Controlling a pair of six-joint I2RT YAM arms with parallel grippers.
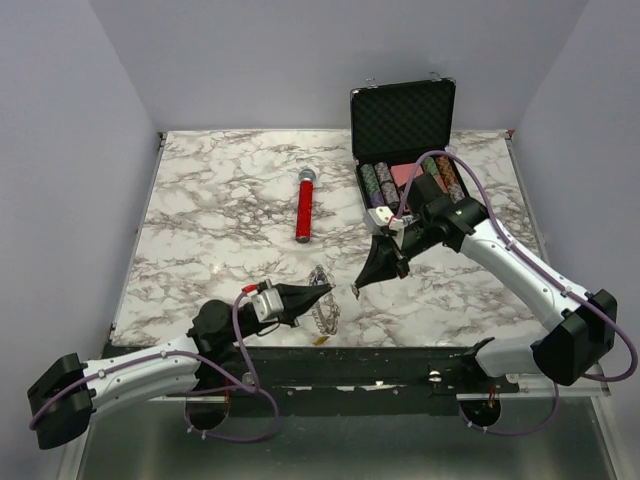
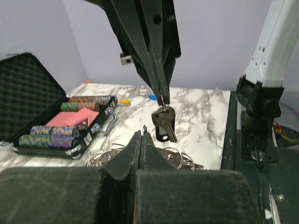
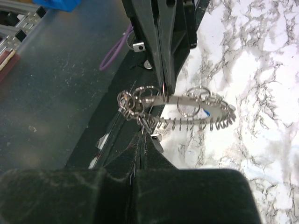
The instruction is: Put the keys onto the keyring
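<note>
The keyring [image 1: 323, 308] is a jagged metal loop hung with small rings, near the table's front edge; in the right wrist view the keyring [image 3: 205, 116] hangs level. My left gripper [image 1: 326, 291] is shut on one of its thin rings, and in its own view the left gripper [image 2: 142, 134] pinches a wire edge. My right gripper [image 1: 358, 288] is shut on the keys [image 2: 166, 122], which are silver blades with a black head dangling from its tip. They hang just beyond the left fingertips, above the keyring's rings [image 2: 180, 158]. A small yellow tag [image 1: 320, 340] lies below the loop.
An open black case [image 1: 405, 150] of poker chips stands at the back right, behind the right arm. A red-handled microphone [image 1: 304, 205] lies mid-table. Both grippers work close to the table's front edge [image 1: 330, 347].
</note>
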